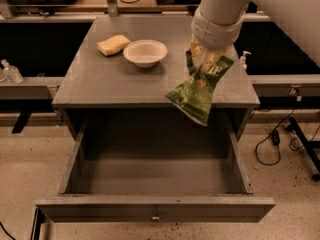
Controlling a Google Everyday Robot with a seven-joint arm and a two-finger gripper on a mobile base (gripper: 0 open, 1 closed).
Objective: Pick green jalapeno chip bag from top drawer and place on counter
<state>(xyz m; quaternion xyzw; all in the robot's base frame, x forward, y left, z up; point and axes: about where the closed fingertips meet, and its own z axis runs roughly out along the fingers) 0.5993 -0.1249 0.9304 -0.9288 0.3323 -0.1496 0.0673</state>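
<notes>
Robotics laboratory or test bay. A free-standing grey cabinet, with counter (100, 79) and open top drawer (100, 210), stands on a speckled hard floor (25, 154) crossed by loose cables (270, 144). Low bench rails (30, 86) run behind. The gripper (206, 54) hangs above the counter's right front edge, clasping the green jalapeno chip bag (197, 91).

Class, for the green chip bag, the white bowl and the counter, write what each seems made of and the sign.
The green jalapeno chip bag, hanging from the gripper over the front right edge of the counter: probably thin plastic film; it creases and glints. The white bowl: smooth, matte, perhaps paper or plastic. The counter: dark-grey matte, maybe painted metal or laminate; faintly scuffed.
</notes>
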